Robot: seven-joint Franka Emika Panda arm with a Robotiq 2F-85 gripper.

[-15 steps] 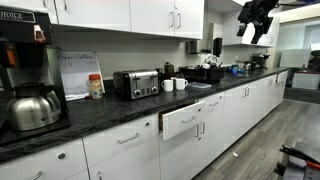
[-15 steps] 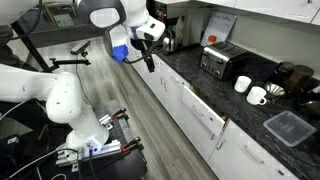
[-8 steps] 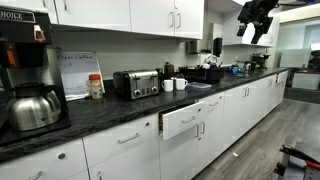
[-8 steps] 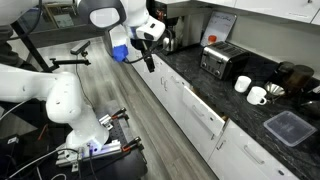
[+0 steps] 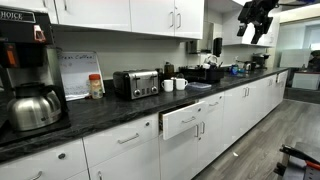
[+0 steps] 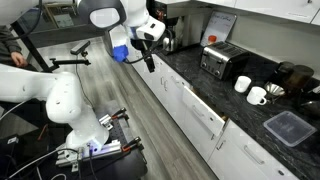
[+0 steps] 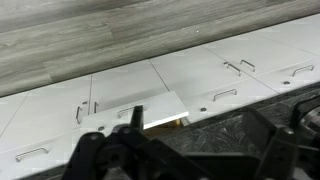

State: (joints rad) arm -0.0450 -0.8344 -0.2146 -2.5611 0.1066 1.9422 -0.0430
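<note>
My gripper (image 5: 254, 20) hangs high at 1 o'clock in an exterior view, well above the dark countertop (image 5: 100, 118) and touching nothing. From the opposite side, in an exterior view, I (image 6: 150, 38) sit at about 11 o'clock, by the far end of the counter run, with the wood floor (image 6: 110, 100) below me.

In the wrist view my fingers (image 7: 100, 152) fill the lower edge as dark shapes, spread wide apart, and there is nothing between them; I hold nothing.

The thing nearest my line of sight is the white drawer (image 7: 160, 108), at 12 o'clock from my fingers in the wrist view. It is pulled a little way out from the row of white cabinet fronts, and a sliver of its inside shows at its 3 o'clock edge. In both exterior views the same drawer (image 5: 185, 118) (image 6: 198, 108) juts out just under the counter edge, well apart from me.

On the counter, the toaster (image 5: 136, 83) stands at 10 o'clock from the drawer. Two white mugs (image 5: 174, 84) stand just beside it at its 3 o'clock. A coffee maker (image 5: 25, 70) with its steel carafe (image 5: 32, 108) stands far off at 9 o'clock
</note>
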